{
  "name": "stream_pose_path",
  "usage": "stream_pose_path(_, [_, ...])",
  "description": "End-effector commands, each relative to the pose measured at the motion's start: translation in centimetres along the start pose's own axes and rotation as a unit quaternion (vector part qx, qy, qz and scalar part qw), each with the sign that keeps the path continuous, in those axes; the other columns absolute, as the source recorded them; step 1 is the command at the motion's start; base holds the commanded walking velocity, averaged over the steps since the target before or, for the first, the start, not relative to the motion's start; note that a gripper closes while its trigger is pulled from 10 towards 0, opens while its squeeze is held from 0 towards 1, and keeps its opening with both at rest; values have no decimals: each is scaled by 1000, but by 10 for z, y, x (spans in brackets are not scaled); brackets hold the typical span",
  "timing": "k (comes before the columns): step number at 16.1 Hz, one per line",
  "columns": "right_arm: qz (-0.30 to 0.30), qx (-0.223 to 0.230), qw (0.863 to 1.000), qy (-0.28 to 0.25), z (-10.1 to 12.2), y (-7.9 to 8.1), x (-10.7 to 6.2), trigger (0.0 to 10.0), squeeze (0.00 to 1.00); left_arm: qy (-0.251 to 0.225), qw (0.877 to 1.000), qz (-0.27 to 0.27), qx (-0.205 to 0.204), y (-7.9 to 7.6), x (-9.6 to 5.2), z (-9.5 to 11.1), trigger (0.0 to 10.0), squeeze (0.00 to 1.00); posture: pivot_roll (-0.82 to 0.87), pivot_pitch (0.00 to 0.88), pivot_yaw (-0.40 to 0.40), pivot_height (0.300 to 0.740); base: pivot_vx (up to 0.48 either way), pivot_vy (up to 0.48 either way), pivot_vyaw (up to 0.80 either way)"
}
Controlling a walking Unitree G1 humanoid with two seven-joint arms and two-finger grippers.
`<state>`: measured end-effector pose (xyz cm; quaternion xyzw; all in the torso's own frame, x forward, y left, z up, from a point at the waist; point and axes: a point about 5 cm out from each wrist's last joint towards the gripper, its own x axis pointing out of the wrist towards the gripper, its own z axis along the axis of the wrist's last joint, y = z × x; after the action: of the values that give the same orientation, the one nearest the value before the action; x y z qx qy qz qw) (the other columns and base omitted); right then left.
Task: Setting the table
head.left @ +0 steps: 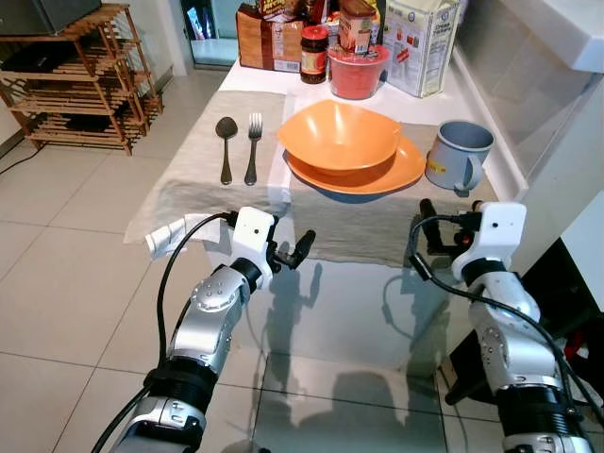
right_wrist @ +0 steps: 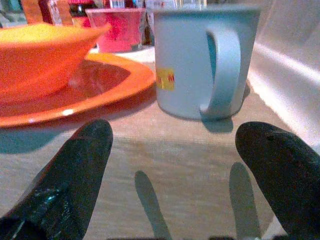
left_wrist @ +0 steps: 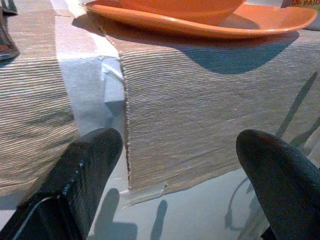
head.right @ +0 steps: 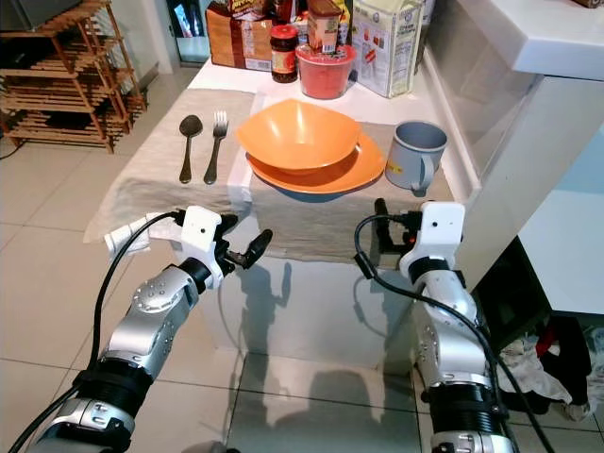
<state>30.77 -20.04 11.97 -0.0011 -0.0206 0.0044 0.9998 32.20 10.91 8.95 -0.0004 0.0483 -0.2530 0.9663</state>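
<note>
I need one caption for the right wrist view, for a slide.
Open right gripper facing a grey mug beside an orange bowl on its plate.

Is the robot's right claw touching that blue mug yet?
Apart. In the right wrist view, bare placemat lies between the open right gripper and the mug.

The placemat (left_wrist: pixel 210 115) is looking like coarse woven cloth — ribbed, matt, frayed along its edge. On it, the orange plate (head.left: pixel 401 170) and bowl (head.left: pixel 340 132) are shining smooth and glossy. Left of the plate, the spoon (head.left: pixel 226 146) and fork (head.left: pixel 253 146) are gleaming like polished metal. Right of it, the grey-blue mug (right_wrist: pixel 210 60) is looking smooth — soft sheen.
</note>
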Motion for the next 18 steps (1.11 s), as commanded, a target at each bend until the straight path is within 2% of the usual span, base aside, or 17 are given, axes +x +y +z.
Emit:
stream_pose_path(1, [-2,7,1000,-9,6,0,0,10000,0,-6,1000,2,-2,3,0,3,10000,0,32,0,19,740,0,0,0])
stream_pose_path(4, [-9,9,1000,-8,6,-1,0,10000,0,-13,999,-24,20,0,-2,11,10000,0,34,0,19,740,0,0,0])
stream_pose_path(8, [-21,8,1000,-5,5,-5,0,10000,0,-9,1000,-11,15,3,-3,8,10000,0,34,0,16,740,0,0,0])
stream_pose_path(11, [-17,2,1000,6,-4,1,-6,10000,0,-10,1000,-10,5,-2,-4,8,10000,0,26,0,21,740,0,0,0])
stream_pose_path(15, [-23,-6,1000,18,-11,-2,-17,10000,0,-4,1000,-10,3,-2,-9,4,10000,0,9,0,18,740,0,0,0])
stream_pose_path(18, [-29,-45,998,24,-10,-5,-23,10000,0,5,1000,-5,-1,-1,-15,-1,10000,0,7,0,16,740,0,0,0])
